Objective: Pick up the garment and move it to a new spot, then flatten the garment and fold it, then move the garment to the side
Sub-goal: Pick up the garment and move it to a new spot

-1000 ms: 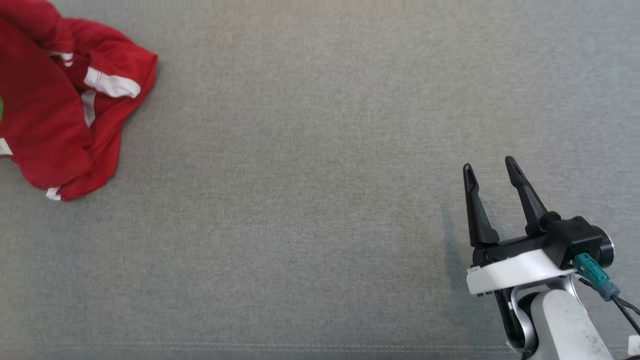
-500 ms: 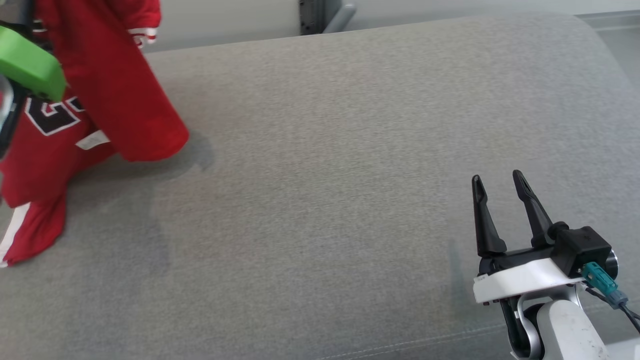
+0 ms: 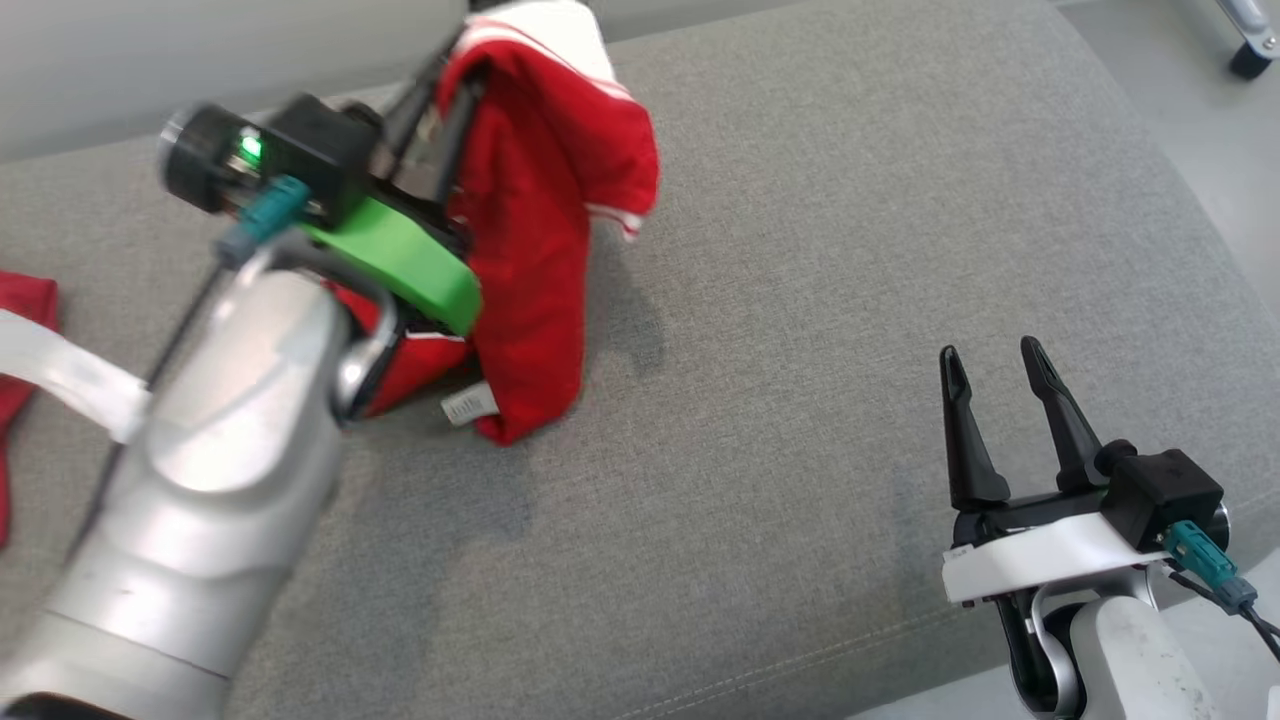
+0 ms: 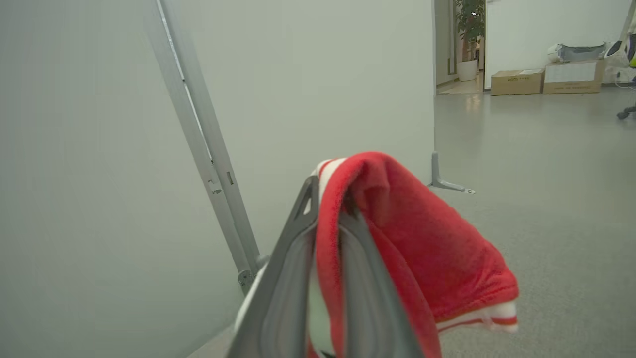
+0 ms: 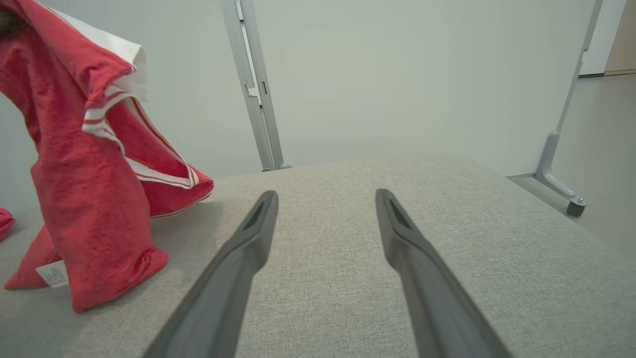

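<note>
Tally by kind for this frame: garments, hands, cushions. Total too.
red garments: 2 (the red cloth at the head view's left edge is a separate one)
hands: 2 (left hand shut on the garment, right hand open)
grey cushion: 1
Total: 5

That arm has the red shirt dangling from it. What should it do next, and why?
Probably lower the left claw so the red garment settles onto the grey cushion. The claw is shut on its top edge, the cloth hangs bunched with its lower end touching the cushion, and the right claw stands open, apart from it.
</note>
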Tool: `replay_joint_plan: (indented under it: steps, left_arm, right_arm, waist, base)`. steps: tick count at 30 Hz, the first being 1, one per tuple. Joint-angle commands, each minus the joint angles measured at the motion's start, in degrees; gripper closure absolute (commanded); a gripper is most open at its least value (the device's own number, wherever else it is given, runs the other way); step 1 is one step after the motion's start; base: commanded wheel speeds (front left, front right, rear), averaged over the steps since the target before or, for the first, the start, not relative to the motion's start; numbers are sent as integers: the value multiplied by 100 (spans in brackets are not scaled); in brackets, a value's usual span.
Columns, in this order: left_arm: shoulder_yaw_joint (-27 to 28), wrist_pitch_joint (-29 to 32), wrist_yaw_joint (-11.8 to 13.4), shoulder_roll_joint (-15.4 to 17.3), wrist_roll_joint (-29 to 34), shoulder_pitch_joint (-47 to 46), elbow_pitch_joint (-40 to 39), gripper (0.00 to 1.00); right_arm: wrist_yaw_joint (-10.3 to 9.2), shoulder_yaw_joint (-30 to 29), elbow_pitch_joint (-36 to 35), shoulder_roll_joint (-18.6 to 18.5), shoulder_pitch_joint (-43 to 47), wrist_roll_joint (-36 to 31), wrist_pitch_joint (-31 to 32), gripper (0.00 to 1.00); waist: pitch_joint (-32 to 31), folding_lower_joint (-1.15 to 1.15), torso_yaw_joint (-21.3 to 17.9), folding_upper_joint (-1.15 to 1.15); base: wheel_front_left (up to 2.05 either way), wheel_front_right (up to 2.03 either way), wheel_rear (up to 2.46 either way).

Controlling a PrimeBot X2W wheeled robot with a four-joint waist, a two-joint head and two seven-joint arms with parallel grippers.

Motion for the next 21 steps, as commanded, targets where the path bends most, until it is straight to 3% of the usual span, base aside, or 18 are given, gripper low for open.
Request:
replay_joint_plan:
  steps: [1,7,11,13,21]
  left_arm:
    - [-6,-45,16,-83,-64,124,53,100]
    - [-109,-86,21,-859,39,600,460,100]
    - [-153,-77,3,-1198,79,998,672,100]
    - [-262,-76,0,-1305,164,1162,849,1]
    - [-489,-75,-5,-1438,66,1669,1066,0]
  right_arm:
    - [-2,6,-16,-15,-69,39,-15,0]
    - [-2,23,-8,-13,-94,63,-15,0]
    - [-2,56,54,-14,-97,60,-15,0]
    - [-2,55,85,-14,-81,54,-15,0]
    - [-2,63,190,-15,60,-30,-15,0]
  waist:
    - [92,0,-77,0]
    - [203,0,-120,0]
    - [210,0,-96,0]
    - [170,0,-57,0]
    - [-96,0,179,0]
  base:
    - [0,0,0]
    - [0,0,0]
    - [0,0,0]
    - [0,0,0]
    - [0,0,0]
